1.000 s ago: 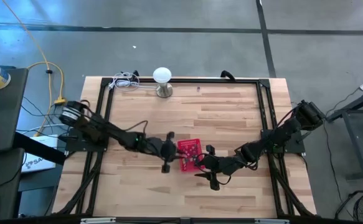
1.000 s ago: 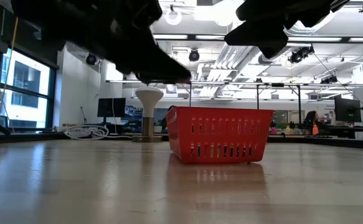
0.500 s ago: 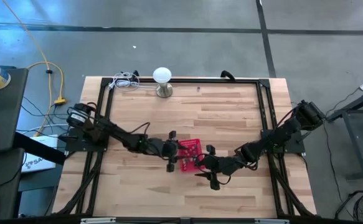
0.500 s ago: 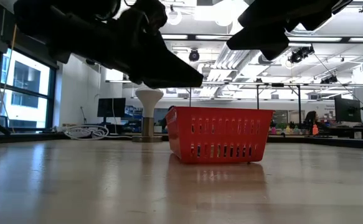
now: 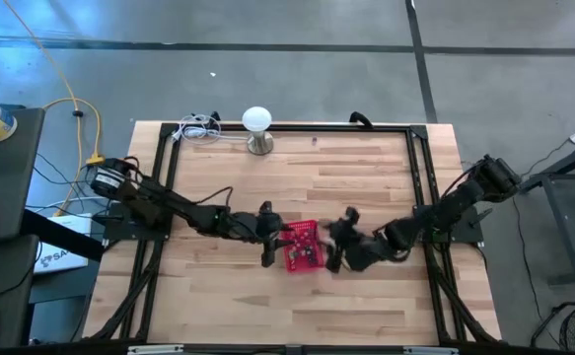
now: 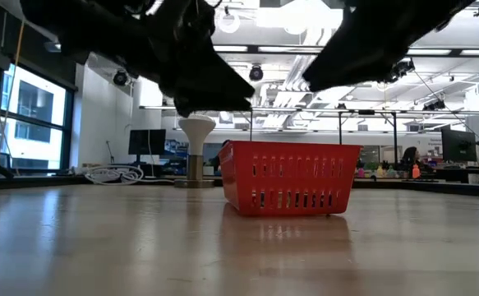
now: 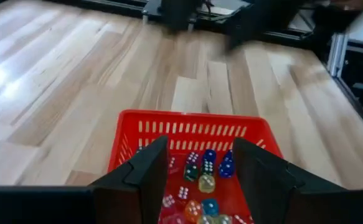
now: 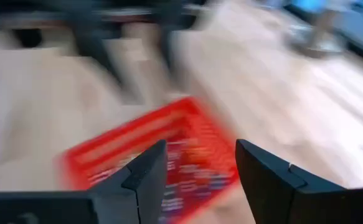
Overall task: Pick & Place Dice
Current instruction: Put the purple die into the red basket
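1. The left gripper is held above the near edge of the red basket, its fingers spread apart with nothing between them; a second ago it hung at about the same place, its fingers closer together.
2. The right gripper is seen with its fingers apart and empty, just to the right of the basket; compared with a second ago it has moved level toward the table's far side, away from the basket's front right corner.
3. The basket has stayed at the same spot on the wooden table.
4. The dice are piled inside the basket: blue, green, yellow, orange and pink cubes are made out in the left wrist view.
5. A white dome-topped lamp stands at the table's far edge, well apart from the basket.
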Available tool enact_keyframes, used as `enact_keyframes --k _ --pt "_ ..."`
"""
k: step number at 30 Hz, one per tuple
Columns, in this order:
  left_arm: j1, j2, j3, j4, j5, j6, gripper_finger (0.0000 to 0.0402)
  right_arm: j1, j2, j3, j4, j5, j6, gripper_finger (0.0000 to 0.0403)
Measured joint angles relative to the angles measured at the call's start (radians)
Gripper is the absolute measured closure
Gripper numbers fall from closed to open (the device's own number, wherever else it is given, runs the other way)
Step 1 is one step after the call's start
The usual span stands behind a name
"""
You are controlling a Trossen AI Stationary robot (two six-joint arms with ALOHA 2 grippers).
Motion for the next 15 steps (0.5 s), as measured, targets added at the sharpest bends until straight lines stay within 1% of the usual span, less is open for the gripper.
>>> enact_keyframes --k 2,3,6,12,14,15 --pt "0.004 -0.038 0.0 -0.053 0.002 -0.028 0.0227 -0.054 -0.024 0.0 -0.076 0.006 0.048 0.0224" --pt "0.004 -0.059 0.0 -0.08 0.002 -0.037 0.0227 -0.089 -0.035 0.0 -0.103 -0.025 0.056 0.0224" --pt "0.004 -0.129 0.0 -0.153 0.002 -0.039 0.0227 -0.235 -0.056 0.0 -0.136 -0.189 0.022 0.0224" --pt "0.009 -0.308 0.0 -0.348 0.001 -0.04 0.0227 -0.638 -0.056 0.0 -0.072 -0.516 -0.161 0.0224" --pt "0.014 -0.369 0.0 -0.419 0.001 -0.04 0.0227 -0.773 -0.037 0.003 -0.031 -0.621 -0.212 0.0224" --pt "0.019 -0.393 0.0 -0.449 0.001 -0.041 0.0227 -0.834 -0.028 0.013 -0.041 -0.674 -0.234 0.0225"
